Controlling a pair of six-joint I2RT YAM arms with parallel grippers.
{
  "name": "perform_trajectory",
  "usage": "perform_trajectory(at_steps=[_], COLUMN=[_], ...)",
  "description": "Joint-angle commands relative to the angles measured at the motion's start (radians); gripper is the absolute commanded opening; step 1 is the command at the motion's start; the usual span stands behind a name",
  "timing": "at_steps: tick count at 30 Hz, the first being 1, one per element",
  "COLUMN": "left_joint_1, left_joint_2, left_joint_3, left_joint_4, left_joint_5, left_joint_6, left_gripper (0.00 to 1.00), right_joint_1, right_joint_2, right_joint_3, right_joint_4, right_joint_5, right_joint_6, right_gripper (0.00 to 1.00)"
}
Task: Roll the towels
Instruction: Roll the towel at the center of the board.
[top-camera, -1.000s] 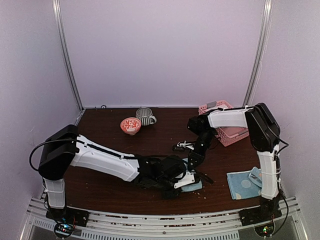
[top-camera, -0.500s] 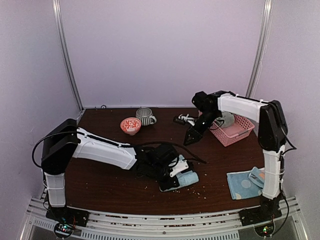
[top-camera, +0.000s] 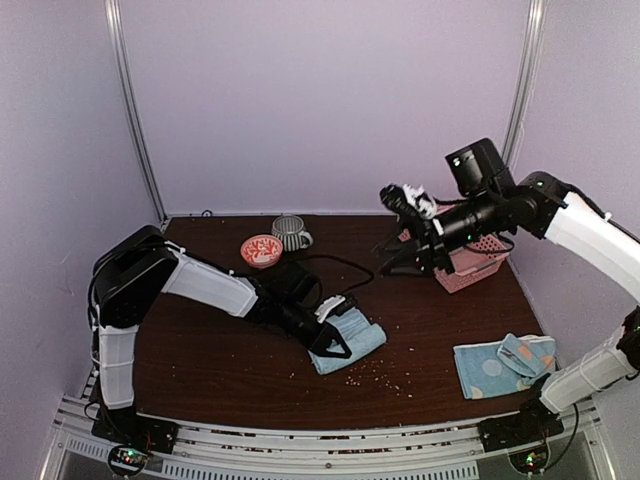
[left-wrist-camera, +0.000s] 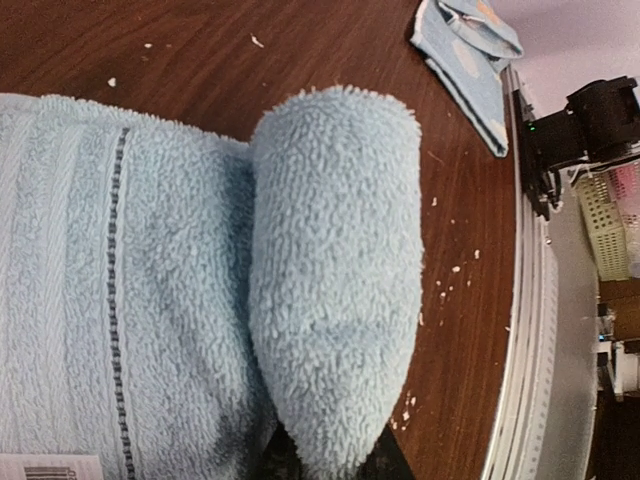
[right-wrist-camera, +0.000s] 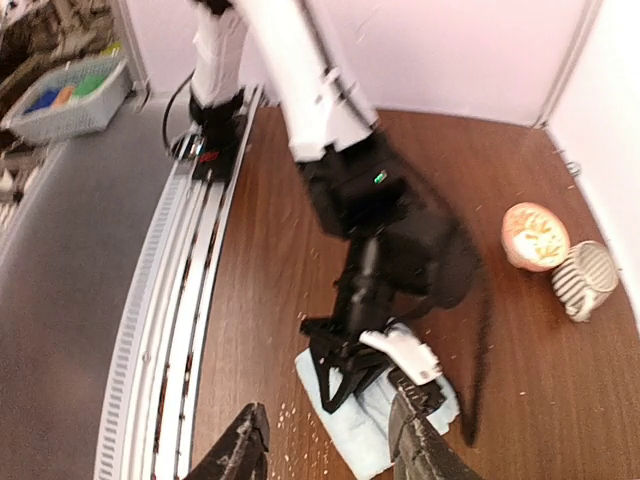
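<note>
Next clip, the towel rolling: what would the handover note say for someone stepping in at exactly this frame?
Left gripper: shut on a thick fold of the plain blue towel, mid-table, one edge turned over.
Right gripper: open, empty, raised near the pink basket.
Dotted towel: front right, flat with a part folded over, not rolled.
Done: no finished roll visible.
Left: finish rolling the plain towel, then the dotted one.
</note>
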Motion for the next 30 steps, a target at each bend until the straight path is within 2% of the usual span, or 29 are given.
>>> perform_trajectory(at_steps=[1, 7, 9, 21, 24, 30], left_joint_1=[0.002, 0.009, 0.011, 0.013, 0.012, 0.012], left_joint_2=[0.067, 0.067, 0.072, 0.062, 0.059, 0.035], left_joint_3=[-0.065, -0.077, -0.074, -0.084, -0.093, -0.101], left_joint_4=[0.045, 0.045, 0.035, 0.015, 0.013, 0.006], left_joint_5=[0.104, 0.110, 0.109, 0.120, 0.125, 0.110], left_joint_6=[-0.104, -0.113, -0.105, -0.091, -0.085, -0.072], left_gripper=[0.08, 0.11, 0.12, 0.14, 0.15, 0.19], right_joint_1=[0.098, 0.212, 0.242, 0.314, 0.314, 0.315], right_joint_2=[0.072, 0.105, 0.137, 0.305, 0.345, 0.409], right_joint_3=[-0.157, -0.384, -0.412, -0.465, -0.467, -0.471], right_joint_4=[-0.049, 0.188, 0.248, 0.354, 0.358, 0.376], right_joint_5=[0.267, 0.576, 0.636, 0.685, 0.686, 0.683], right_joint_6=[-0.169, -0.241, -0.259, -0.344, -0.358, -0.361], right_gripper=[0.41, 0.50, 0.53, 0.57, 0.53, 0.37])
